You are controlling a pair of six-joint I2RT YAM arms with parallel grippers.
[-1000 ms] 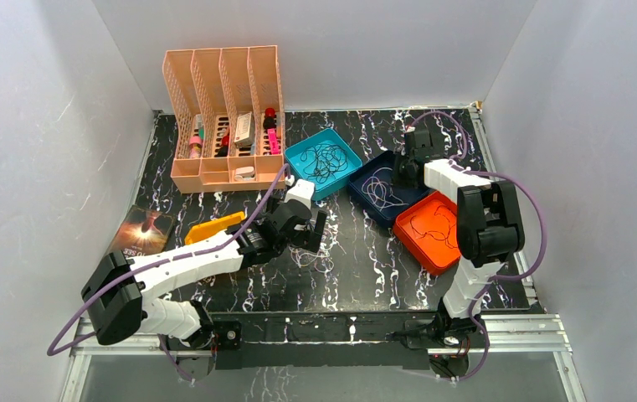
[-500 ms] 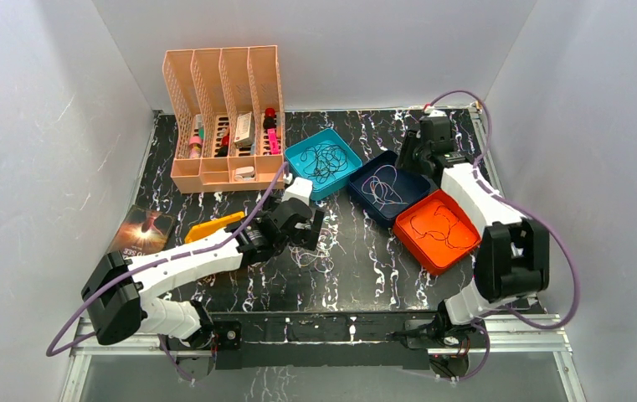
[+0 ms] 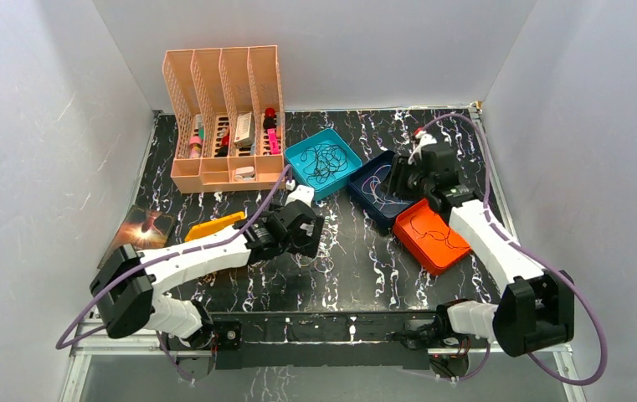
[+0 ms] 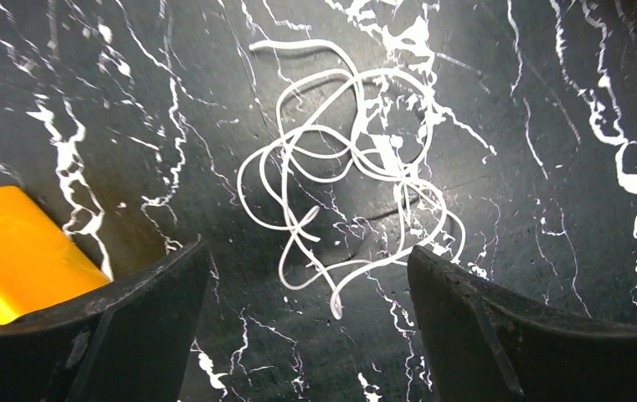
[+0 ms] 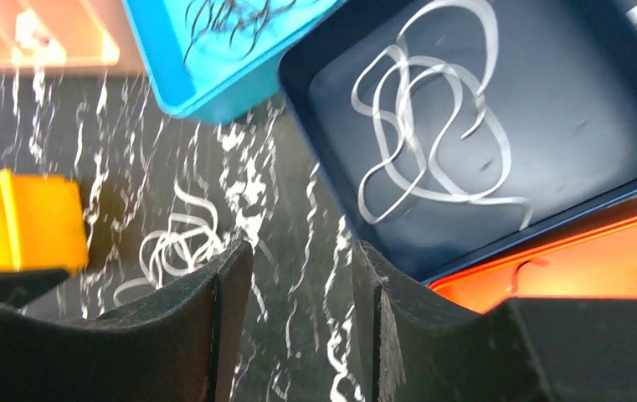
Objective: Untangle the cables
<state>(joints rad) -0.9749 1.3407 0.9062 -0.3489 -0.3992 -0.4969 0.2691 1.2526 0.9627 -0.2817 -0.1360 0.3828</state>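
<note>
A tangle of white cables lies on the black marble table, just ahead of my left gripper. That gripper is open and low over the table, its fingers on either side of the tangle's near end, touching nothing. In the top view the left gripper hides most of the tangle. My right gripper is open and empty. It hovers by the navy tray, which holds a loose white cable. Black cables fill the teal tray. A dark cable lies in the orange tray.
A peach desk organiser with small items stands at the back left. A yellow open bin sits just left of the left gripper, and a dark booklet lies at the table's left edge. The three trays stand side by side at the centre right.
The right gripper has opened and risen above the navy tray, now aimed towards the centre. The left gripper has edged down over the white tangle.
</note>
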